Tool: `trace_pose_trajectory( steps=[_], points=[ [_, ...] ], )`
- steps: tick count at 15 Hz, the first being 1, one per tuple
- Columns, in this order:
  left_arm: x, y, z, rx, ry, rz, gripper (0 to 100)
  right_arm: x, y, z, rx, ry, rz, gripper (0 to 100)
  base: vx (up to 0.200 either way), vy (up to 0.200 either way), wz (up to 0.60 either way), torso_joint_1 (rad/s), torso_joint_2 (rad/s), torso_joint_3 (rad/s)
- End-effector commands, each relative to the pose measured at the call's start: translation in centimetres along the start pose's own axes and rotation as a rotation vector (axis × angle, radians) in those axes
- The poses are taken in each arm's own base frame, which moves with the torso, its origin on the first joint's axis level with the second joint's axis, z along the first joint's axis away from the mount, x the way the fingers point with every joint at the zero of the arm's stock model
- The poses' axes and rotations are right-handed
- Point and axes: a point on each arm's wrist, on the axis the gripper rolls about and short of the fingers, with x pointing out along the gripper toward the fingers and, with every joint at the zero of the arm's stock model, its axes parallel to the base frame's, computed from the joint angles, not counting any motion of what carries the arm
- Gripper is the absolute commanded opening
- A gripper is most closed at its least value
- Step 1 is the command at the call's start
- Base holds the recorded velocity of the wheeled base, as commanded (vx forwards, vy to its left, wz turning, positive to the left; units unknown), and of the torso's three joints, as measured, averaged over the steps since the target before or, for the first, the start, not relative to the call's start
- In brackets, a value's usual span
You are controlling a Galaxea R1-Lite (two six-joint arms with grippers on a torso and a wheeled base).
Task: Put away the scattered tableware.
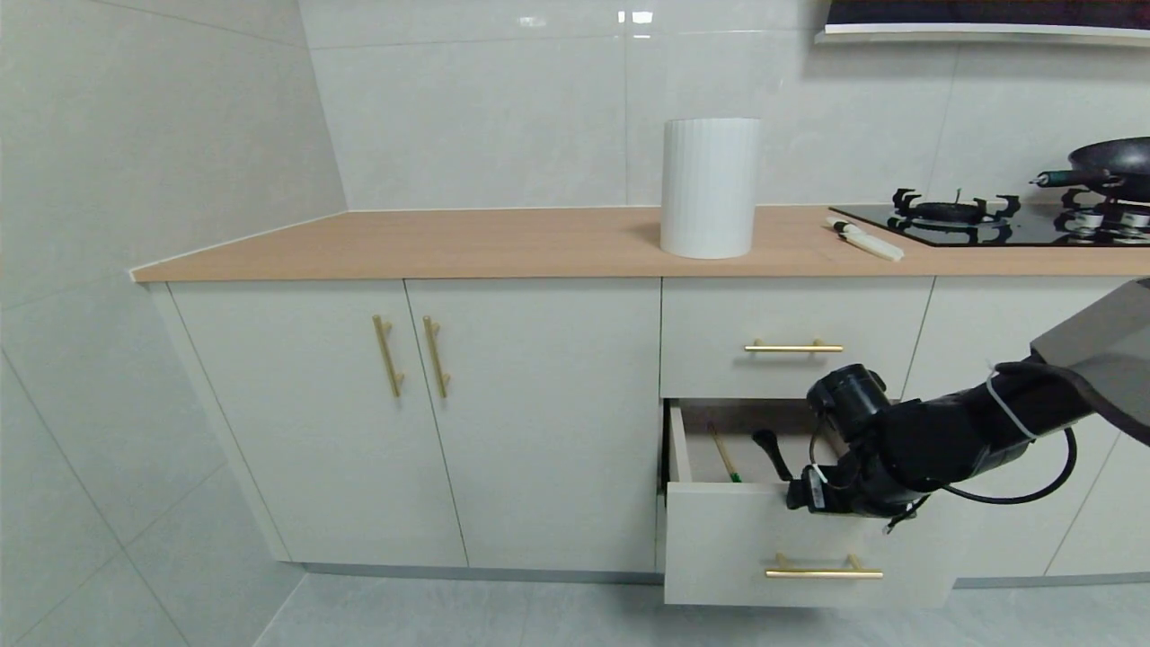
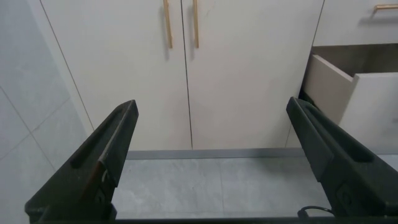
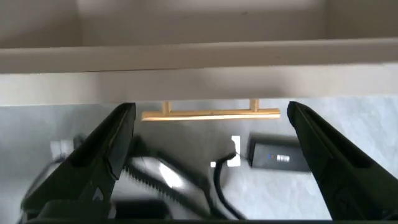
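Observation:
The lower drawer (image 1: 719, 530) stands pulled out under the counter. Inside it lie a wooden stick with a green end (image 1: 724, 454) and a black-handled utensil (image 1: 773, 454). My right gripper (image 1: 802, 496) hangs at the drawer's front edge. In the right wrist view it (image 3: 209, 112) is open and holds nothing, above the drawer's gold handle (image 3: 210, 114). A pale utensil (image 1: 864, 239) lies on the wooden counter (image 1: 503, 243) beside the stove. My left gripper (image 2: 211, 104) is open and holds nothing, low before the cabinet doors (image 2: 180, 56).
A tall white ribbed canister (image 1: 709, 187) stands on the counter above the drawers. At the right, a black gas hob (image 1: 952, 220) carries a dark pan (image 1: 1110, 162). The upper drawer (image 1: 795, 337) is closed. Cables and a black box (image 3: 277, 155) lie on the floor below.

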Motion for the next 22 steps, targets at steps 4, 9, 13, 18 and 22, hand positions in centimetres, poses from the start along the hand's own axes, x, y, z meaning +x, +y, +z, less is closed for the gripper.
trace_pose_trajectory(
  steps=[4, 9, 13, 18, 22],
  points=[
    [0.0, 0.0, 0.0, 0.0, 0.0, 0.001, 100, 2.4, -0.7, 0.8, 0.04, -0.067, -0.004, 100, 0.0, 0.0, 0.0, 0.0, 0.0, 0.0],
    [0.0, 0.0, 0.0, 0.0, 0.0, 0.0, 100, 4.9, -0.8, 3.1, 0.053, -0.158, 0.006, 100, 0.0, 0.0, 0.0, 0.0, 0.0, 0.0],
    [0.0, 0.0, 0.0, 0.0, 0.0, 0.0, 100, 6.8, -0.8, 5.1, 0.046, -0.2, 0.002, 100, 0.0, 0.0, 0.0, 0.0, 0.0, 0.0],
    [0.0, 0.0, 0.0, 0.0, 0.0, 0.001, 100, 9.0, -0.9, 7.1, 0.07, -0.246, 0.001, 100, 0.0, 0.0, 0.0, 0.0, 0.0, 0.0],
    [0.0, 0.0, 0.0, 0.0, 0.0, 0.001, 100, 11.1, -1.6, 8.6, 0.112, -0.281, -0.007, 100, 0.0, 0.0, 0.0, 0.0, 0.0, 0.0]
  ],
)
